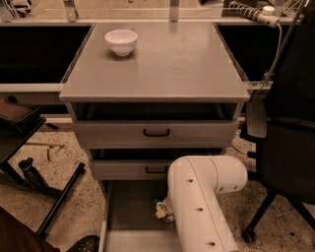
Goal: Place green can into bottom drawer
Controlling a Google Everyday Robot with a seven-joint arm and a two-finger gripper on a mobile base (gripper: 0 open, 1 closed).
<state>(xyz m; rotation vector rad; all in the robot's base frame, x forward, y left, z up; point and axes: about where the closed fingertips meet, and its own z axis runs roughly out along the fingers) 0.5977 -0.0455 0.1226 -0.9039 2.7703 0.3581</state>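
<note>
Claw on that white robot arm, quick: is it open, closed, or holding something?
Claw: low in the pulled-out bottom grey metal drawer, mostly hidden behind the white arm; open, closed or holding something cannot be told.

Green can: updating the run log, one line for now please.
bottom drawer open | gripper over its floor, partly behind arm | green can not discernible

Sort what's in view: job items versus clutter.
Job: bottom drawer, open; can, not discernible; gripper, down in the drawer, mostly behind the arm.
Lying about: bowl on the cabinet top; two upper drawers; chair; power strip.
</note>
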